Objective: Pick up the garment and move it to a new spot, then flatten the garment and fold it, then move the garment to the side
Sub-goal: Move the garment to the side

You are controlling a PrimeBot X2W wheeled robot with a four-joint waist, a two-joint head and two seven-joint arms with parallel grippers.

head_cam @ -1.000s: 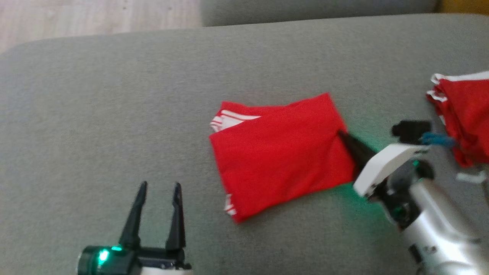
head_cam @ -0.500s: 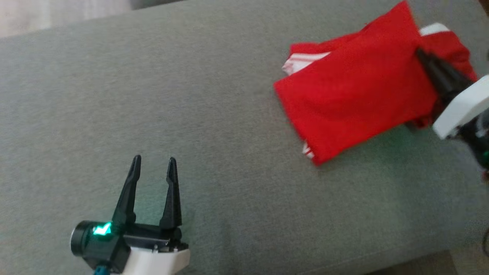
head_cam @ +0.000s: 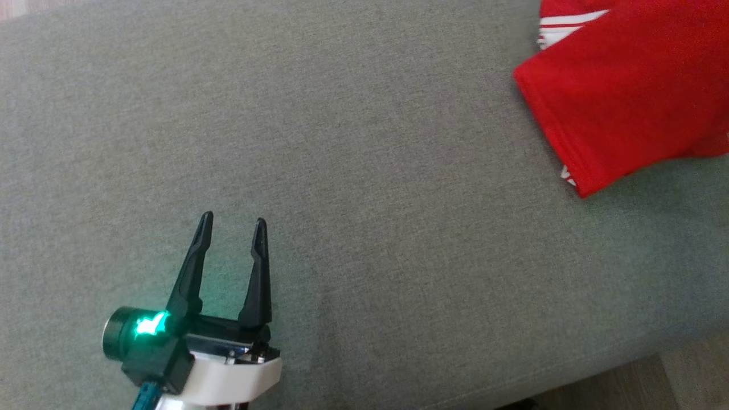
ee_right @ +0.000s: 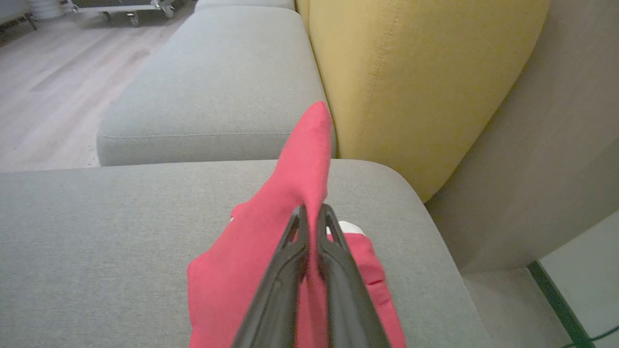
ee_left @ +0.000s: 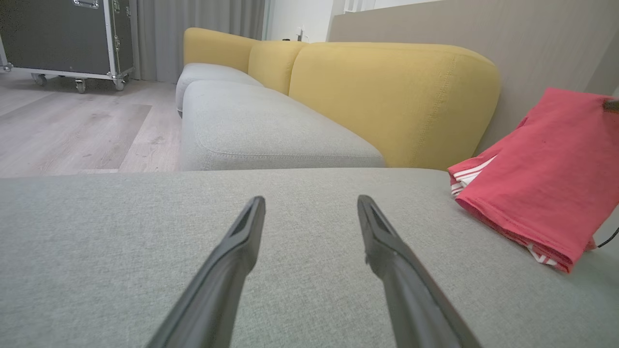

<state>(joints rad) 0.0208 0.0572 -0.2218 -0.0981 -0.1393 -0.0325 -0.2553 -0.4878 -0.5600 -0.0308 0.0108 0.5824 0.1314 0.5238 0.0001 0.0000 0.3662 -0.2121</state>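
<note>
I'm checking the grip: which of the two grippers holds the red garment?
The right gripper: its jaws are shut on the red garment at its edge. The left gripper stands open over the grey cushion, apart from the garment.

Left gripper (head_cam: 233,218) spread wide and empty, right gripper (ee_right: 313,208) pinched tight on the garment (ee_right: 300,159)

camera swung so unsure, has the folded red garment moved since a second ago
Yes. The folded red fabric garment, clamped in the right pincer, was lifted and carried rightward over the grey sofa cushion.
</note>
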